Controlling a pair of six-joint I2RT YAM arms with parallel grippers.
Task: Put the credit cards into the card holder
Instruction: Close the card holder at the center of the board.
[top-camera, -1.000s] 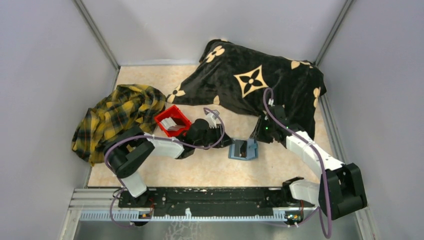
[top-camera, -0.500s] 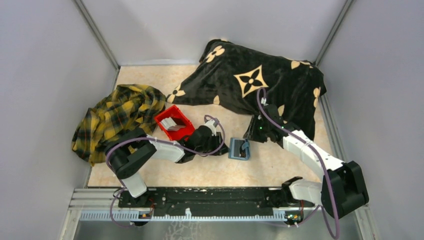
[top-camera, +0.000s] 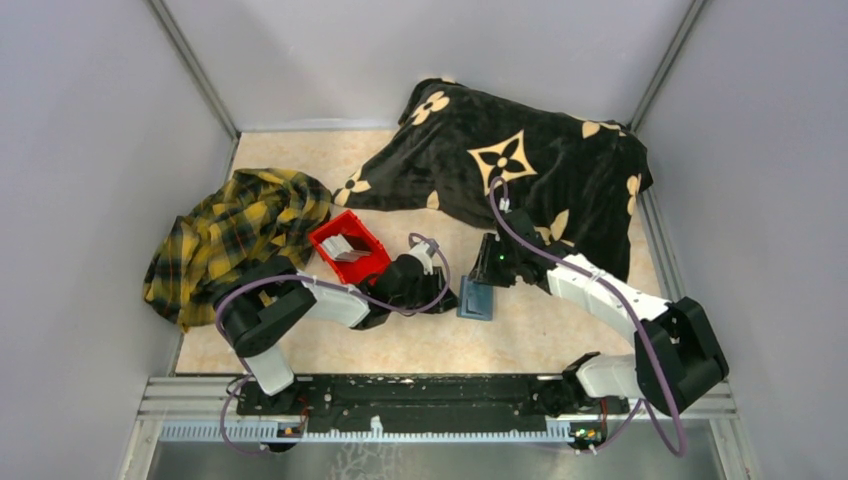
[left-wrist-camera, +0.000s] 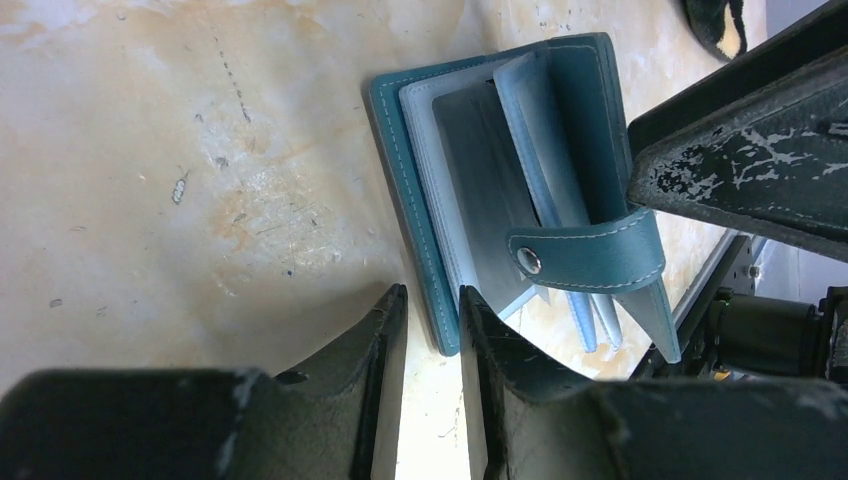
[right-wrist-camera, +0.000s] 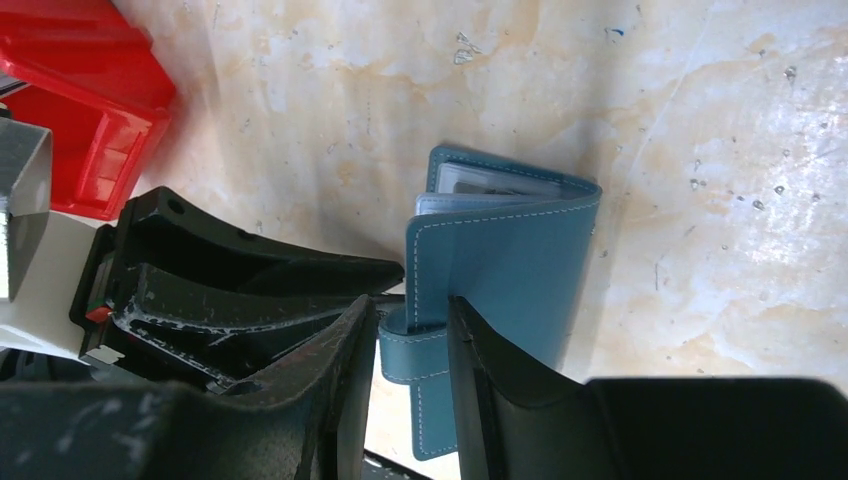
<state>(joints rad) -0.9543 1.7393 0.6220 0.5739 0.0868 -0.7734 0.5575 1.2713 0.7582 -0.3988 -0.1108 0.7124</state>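
The teal card holder (top-camera: 477, 299) lies on the table between my two grippers, its top cover (right-wrist-camera: 520, 270) folded most of the way over the clear sleeves (left-wrist-camera: 480, 180). My left gripper (top-camera: 452, 296) is low at its left side, narrowly open (left-wrist-camera: 432, 305), with a corner of the bottom cover between the fingertips. My right gripper (top-camera: 486, 272) leans over the holder from behind, also narrowly open (right-wrist-camera: 412, 315), with the snap strap (left-wrist-camera: 590, 255) in the gap and the cover against one finger. Grey-white credit cards (top-camera: 345, 248) stand in the red bin.
The red bin (top-camera: 325, 240) sits just behind my left arm, and its wall (right-wrist-camera: 90, 100) shows in the right wrist view. A yellow plaid cloth (top-camera: 235, 235) is heaped at the left. A black patterned blanket (top-camera: 520, 170) covers the back right.
My right gripper has swung left, folding the holder's upright cover over from spread open to nearly flat. My left gripper has dropped down to the holder's left edge.
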